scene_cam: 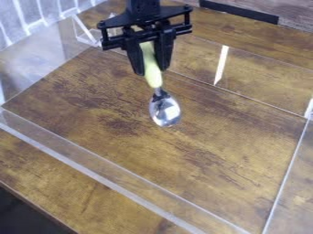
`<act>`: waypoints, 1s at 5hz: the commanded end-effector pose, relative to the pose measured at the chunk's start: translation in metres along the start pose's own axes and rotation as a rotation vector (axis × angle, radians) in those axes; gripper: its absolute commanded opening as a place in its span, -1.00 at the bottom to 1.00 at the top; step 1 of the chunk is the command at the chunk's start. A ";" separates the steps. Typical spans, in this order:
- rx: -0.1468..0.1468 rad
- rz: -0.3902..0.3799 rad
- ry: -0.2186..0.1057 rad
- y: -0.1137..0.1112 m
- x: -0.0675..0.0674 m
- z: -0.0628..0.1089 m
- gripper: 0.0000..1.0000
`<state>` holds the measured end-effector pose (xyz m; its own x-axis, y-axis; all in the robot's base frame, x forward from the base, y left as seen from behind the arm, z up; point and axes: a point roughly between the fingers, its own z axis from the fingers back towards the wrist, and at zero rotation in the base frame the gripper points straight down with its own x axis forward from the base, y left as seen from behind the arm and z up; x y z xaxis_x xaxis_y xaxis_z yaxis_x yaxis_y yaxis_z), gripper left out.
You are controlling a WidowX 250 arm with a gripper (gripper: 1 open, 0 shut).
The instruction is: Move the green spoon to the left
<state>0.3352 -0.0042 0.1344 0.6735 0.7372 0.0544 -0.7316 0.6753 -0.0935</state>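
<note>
The green spoon (158, 89) hangs almost upright over the wooden table, its yellow-green handle pinched between the black fingers and its shiny silver bowl (166, 111) pointing down. My black gripper (148, 53) comes in from the top centre of the camera view and is shut on the spoon's handle. The bowl seems to hover just above the wood; whether it touches is unclear.
The wooden tabletop (208, 146) is ringed by low clear acrylic walls, with one edge (86, 164) along the front left and another (294, 164) on the right. A clear upright panel (222, 59) stands behind the gripper on the right.
</note>
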 end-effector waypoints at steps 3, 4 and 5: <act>-0.061 -0.046 -0.072 -0.007 -0.008 0.025 -1.00; -0.052 -0.150 -0.096 0.006 0.011 0.024 -1.00; -0.048 -0.233 -0.105 0.015 0.026 0.023 -1.00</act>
<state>0.3355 0.0220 0.1384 0.8164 0.5627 0.1296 -0.5569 0.8266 -0.0810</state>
